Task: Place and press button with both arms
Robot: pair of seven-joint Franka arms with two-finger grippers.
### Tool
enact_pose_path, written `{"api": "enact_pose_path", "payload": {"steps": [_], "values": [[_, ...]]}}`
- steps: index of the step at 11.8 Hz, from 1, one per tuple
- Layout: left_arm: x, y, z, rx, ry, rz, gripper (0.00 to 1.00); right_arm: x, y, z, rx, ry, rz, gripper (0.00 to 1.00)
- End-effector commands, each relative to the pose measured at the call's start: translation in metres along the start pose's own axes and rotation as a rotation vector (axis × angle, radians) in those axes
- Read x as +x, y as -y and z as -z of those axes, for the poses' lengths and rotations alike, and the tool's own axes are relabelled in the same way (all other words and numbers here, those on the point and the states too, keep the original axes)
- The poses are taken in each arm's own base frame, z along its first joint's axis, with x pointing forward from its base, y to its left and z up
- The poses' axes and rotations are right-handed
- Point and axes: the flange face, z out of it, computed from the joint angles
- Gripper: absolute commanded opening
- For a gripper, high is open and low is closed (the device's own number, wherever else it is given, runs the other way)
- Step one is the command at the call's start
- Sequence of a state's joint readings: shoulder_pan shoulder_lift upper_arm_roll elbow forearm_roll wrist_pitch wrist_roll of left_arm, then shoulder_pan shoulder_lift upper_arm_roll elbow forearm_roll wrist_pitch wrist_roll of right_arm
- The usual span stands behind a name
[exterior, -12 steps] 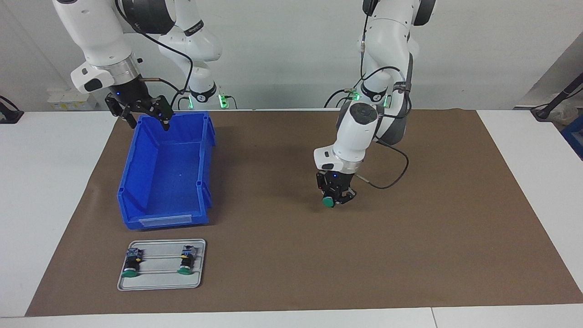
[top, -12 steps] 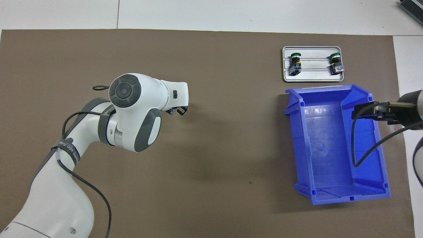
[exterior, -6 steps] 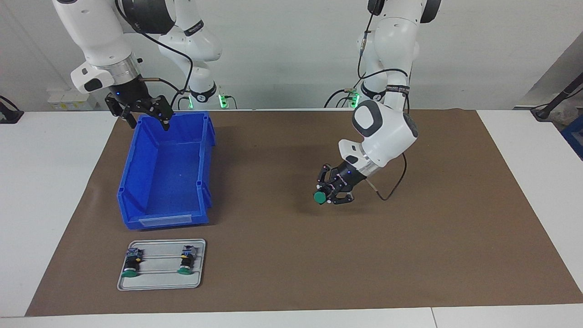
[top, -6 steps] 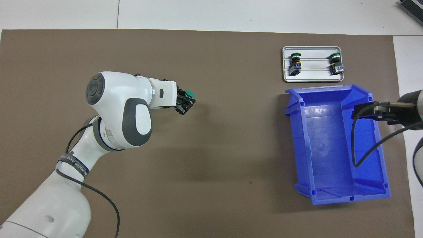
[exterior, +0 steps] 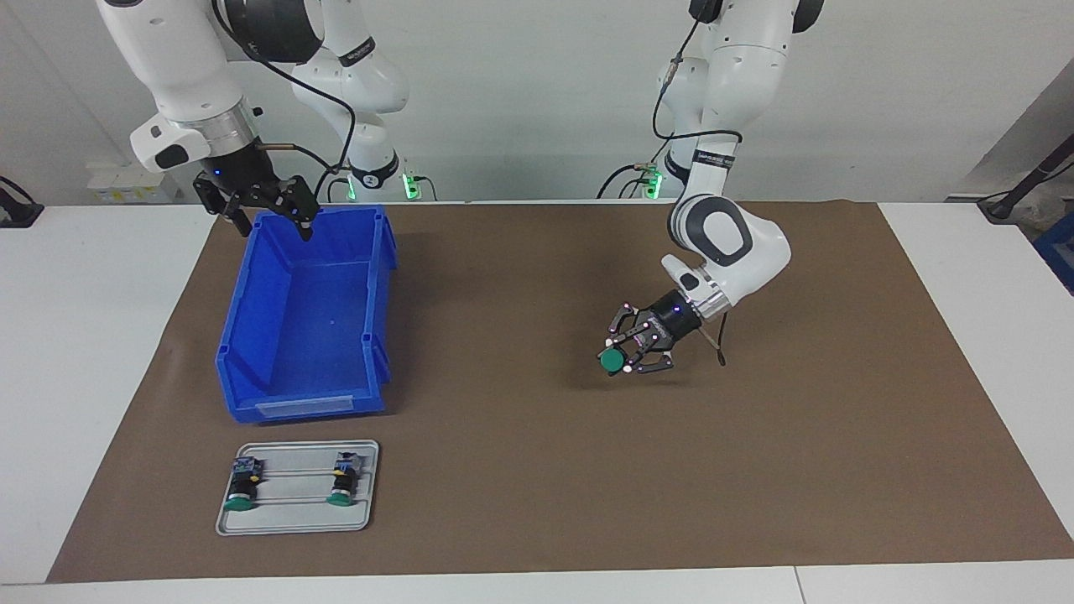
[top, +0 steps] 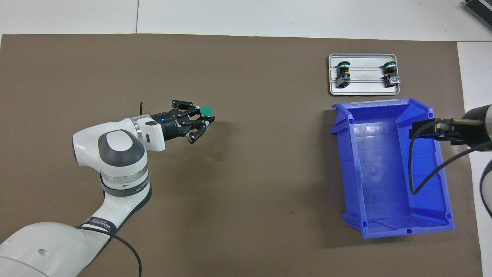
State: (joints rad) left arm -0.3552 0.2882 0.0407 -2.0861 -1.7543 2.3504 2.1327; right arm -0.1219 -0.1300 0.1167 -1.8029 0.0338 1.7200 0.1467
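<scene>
Over the brown mat [exterior: 520, 470], well apart from the blue bin [exterior: 306, 319] toward the left arm's end of the bench [exterior: 965, 285], the left pincer [exterior: 625, 356] is clenched on the button [exterior: 612, 359]. The green cap faces mostly up beside the fingertips and the body is gripped between them, clear of the mat.

By my reading, the placing step is in hand: the button is held aloft and has not been set down. The next move calls for lowering it so that it stands cap-up on the mat, then a press on the cap, probably by the other arm; the button's tilt would need correcting first, or it may topple when let go.

As to pose, the left arm's forearm runs low and nearly level, wrist turned so the pincer points sideways toward the bin's end of the bench and slightly down.

High above the bin's outer long side, the right pincer [exterior: 267, 210] waits with its jaws released and nothing in them.

Farther from the robots than the bin, just beside it, a grey tray [exterior: 369, 512] carries two more green-capped buttons [exterior: 241, 486] lying on their sides.
</scene>
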Motion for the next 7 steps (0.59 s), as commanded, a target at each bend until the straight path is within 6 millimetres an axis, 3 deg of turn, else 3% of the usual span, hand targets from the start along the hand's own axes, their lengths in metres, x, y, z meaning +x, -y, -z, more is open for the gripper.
{"api": "enact_pose_path", "payload": {"steps": [1, 4, 7], "values": [[-0.035, 0.002, 0.023, 0.047, -0.144, -0.062, 0.0, -0.004, -0.001, 0.003, 0.028, -0.009, 0.015, 1.0], [-0.057, -0.003, 0.028, 0.059, -0.133, -0.121, 0.0, -0.004, 0.0, 0.003, 0.028, -0.009, 0.017, 1.0], [-0.085, -0.023, 0.04, 0.092, -0.166, -0.18, 0.0, -0.004, 0.0, 0.003, 0.028, -0.009, 0.017, 1.0]]}}
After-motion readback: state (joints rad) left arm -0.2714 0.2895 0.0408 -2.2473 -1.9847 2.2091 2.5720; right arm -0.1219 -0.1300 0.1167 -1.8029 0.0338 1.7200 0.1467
